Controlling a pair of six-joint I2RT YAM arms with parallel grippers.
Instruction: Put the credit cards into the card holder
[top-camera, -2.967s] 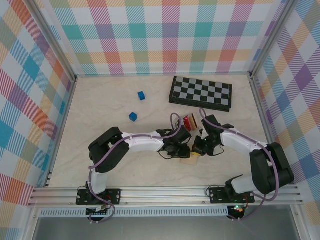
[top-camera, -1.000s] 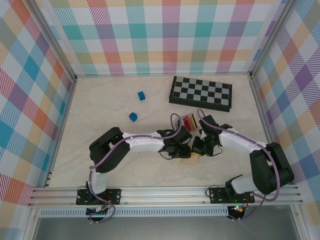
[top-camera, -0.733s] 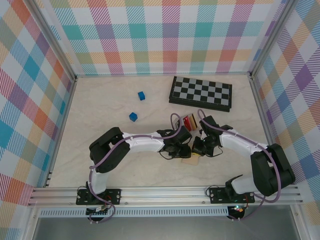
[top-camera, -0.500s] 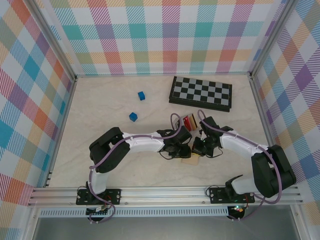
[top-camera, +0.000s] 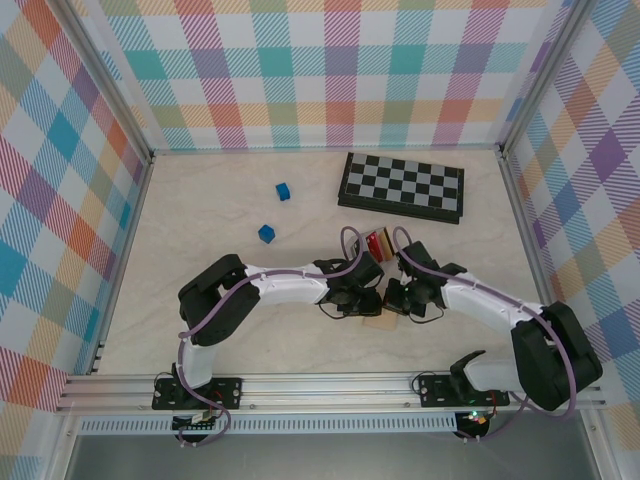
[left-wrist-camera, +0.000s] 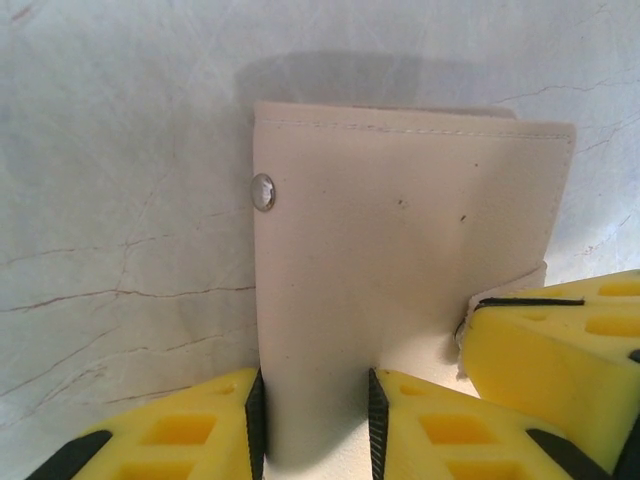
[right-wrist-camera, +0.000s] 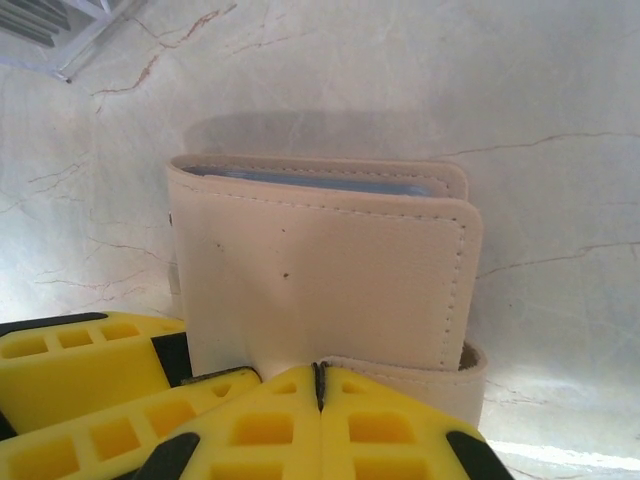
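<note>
The card holder (left-wrist-camera: 400, 230) looked light and floppy, best gripped across its edges as the left hand (left-wrist-camera: 315, 410) held it, the right hand (right-wrist-camera: 318, 382) shut.

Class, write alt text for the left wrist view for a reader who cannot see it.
A tan card holder lies folded on a pale marbled table, its near edge between the yellow fingers of the left gripper. Another yellow finger sits at its right.
</note>
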